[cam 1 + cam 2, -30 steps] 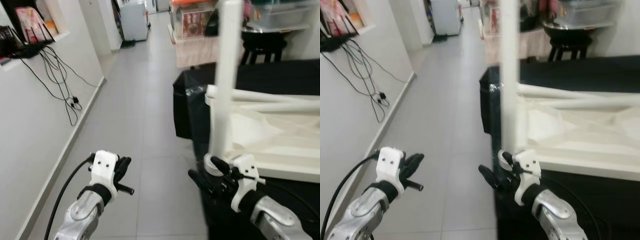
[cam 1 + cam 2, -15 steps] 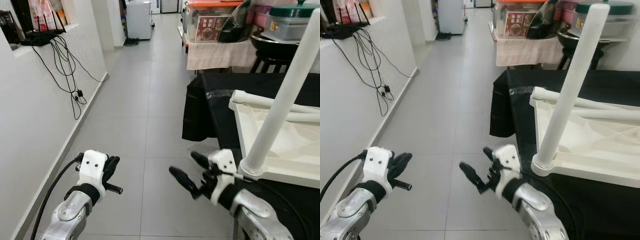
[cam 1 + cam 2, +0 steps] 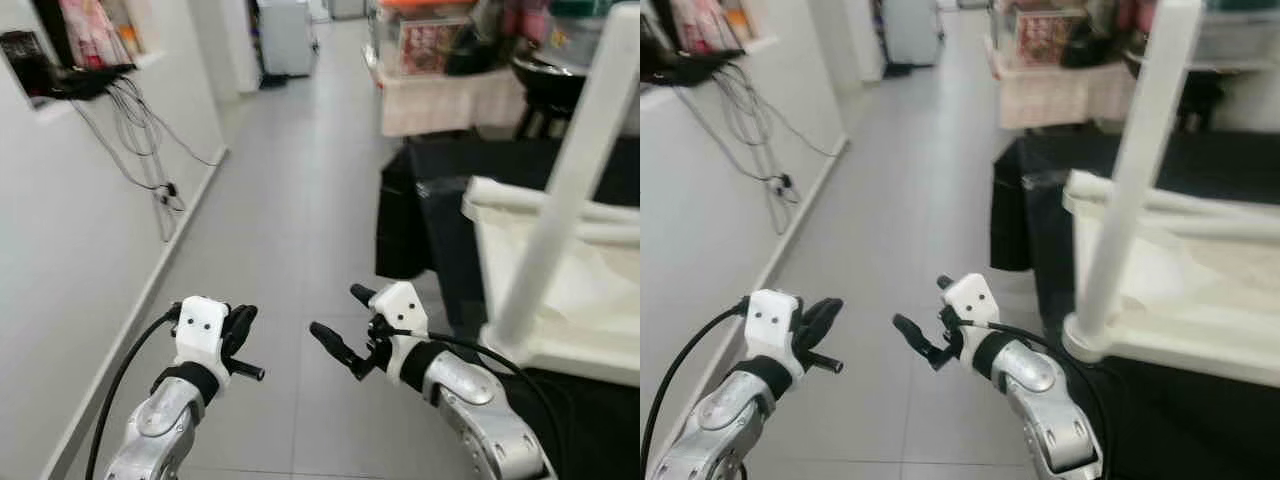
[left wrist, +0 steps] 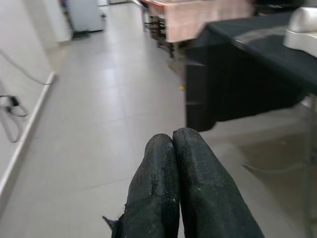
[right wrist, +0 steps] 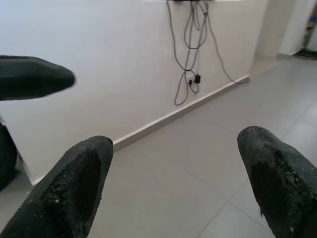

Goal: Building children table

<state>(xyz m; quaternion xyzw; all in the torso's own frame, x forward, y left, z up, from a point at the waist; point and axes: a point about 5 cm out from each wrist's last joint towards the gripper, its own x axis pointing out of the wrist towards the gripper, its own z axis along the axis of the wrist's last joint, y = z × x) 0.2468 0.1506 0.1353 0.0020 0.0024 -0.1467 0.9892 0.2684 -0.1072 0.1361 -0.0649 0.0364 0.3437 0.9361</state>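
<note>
White table leg point(image 3: 570, 180) stands upright in the upturned tabletop point(image 3: 1200, 270), apparently fitted. Right gripper point(image 3: 345, 325) hangs spread and empty beside it; left gripper point(image 3: 240, 340) is pressed closed on nothing. Next likely calls for fetching another leg.

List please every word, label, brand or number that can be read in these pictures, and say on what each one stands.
No text can be read with certainty.
Red label on the box at the back: print is there, but too blurred to read.
Pink packet on the wall ledge: too blurred to read.
White table lying upside down, left hand and right hand: no writing visible.
</note>
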